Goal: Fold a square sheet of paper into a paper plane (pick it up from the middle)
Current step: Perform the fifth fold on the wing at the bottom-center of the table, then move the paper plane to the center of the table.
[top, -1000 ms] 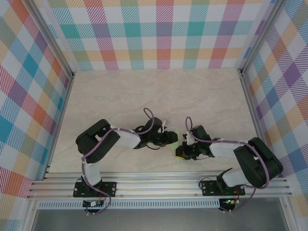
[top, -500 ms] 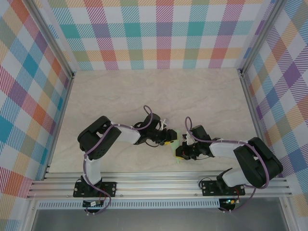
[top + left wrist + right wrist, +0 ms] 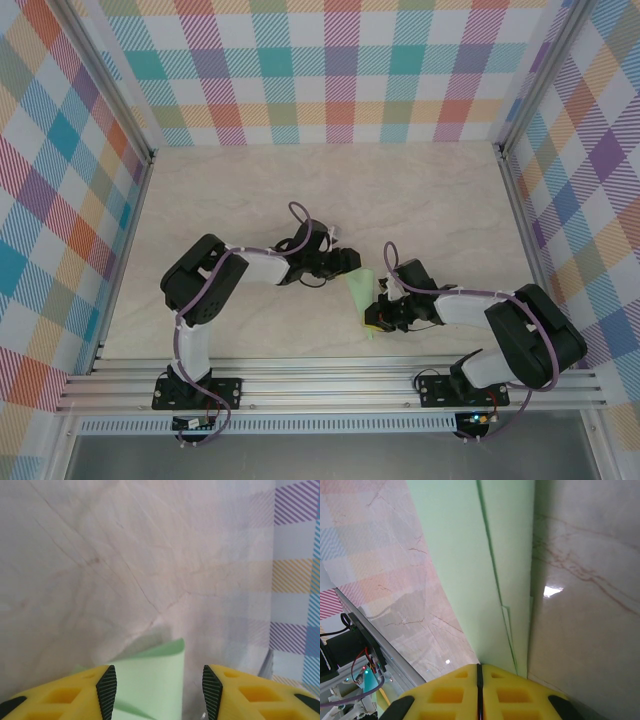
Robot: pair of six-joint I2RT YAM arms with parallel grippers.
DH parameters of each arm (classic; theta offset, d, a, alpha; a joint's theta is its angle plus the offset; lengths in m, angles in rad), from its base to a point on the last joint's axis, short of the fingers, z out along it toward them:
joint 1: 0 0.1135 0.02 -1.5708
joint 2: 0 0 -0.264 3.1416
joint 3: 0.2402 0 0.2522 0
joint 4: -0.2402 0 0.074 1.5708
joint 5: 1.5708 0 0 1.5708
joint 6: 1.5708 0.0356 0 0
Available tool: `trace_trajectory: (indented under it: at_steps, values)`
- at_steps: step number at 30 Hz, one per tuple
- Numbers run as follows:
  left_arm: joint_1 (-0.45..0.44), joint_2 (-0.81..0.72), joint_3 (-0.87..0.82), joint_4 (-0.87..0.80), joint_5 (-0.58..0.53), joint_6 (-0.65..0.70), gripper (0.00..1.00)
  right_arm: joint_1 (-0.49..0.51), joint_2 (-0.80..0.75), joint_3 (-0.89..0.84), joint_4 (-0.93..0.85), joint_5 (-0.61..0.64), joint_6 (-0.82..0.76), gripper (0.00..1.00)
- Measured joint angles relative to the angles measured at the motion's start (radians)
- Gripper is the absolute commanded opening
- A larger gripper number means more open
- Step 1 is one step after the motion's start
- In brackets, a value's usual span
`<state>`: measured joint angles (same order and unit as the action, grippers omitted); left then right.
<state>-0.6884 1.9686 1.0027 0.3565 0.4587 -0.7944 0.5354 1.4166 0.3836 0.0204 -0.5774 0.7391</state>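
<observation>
Pale marbled counter [image 3: 250,200], walled on three sides by plaid panels [image 3: 340,70], carries one item: a folded sheet of paper [image 3: 360,293], pale green, lying between the two arms near the front middle. Its long axis runs from a far end toward the left arm down to a near end toward the front rail [image 3: 330,380], and a crease runs lengthwise along it in the right wrist view. The right gripper [image 3: 378,320] has its jaws pressed together on the near end; in the right wrist view the folded sheet of paper [image 3: 470,555] emerges straight out of the right gripper [image 3: 479,672] and stretches away from it, so the sheet is judged pinched there. The left gripper [image 3: 350,262] stands at the far end with its jaws spread and holding nothing. In the left wrist view the folded sheet of paper [image 3: 150,675] shows a free corner below and between the yellow fingers of the left gripper [image 3: 159,687], apart from both pads. Judgement: the free far end lies nearest the left arm and just ahead of its jaws, so any next crease or pinch falls to that arm, approaching across the sheet's width. Nothing stands between those jaws and the paper; the right wrist sits close on the opposite side and limits room there. Whether the far end rests on the counter or is lifted cannot be told.
</observation>
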Motion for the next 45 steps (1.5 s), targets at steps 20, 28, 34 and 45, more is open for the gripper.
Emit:
trace_trajectory:
  at_steps: [20,28,34,45]
  values:
    - [0.038,-0.158,0.001,-0.210,-0.179,0.086,0.67,0.017,-0.293,0.100,-0.212,0.108,-0.063,0.48]
    - [0.019,-0.343,-0.097,-0.246,-0.222,0.058,0.70,-0.010,-0.366,0.159,-0.378,0.320,-0.094,0.50]
    - [-0.040,-0.343,-0.148,-0.285,-0.233,0.039,0.70,-0.012,-0.211,0.159,-0.361,0.292,-0.100,0.51]
    - [-0.113,-0.301,-0.150,-0.305,-0.233,0.024,0.70,-0.011,-0.046,0.170,-0.262,0.200,-0.113,0.44]
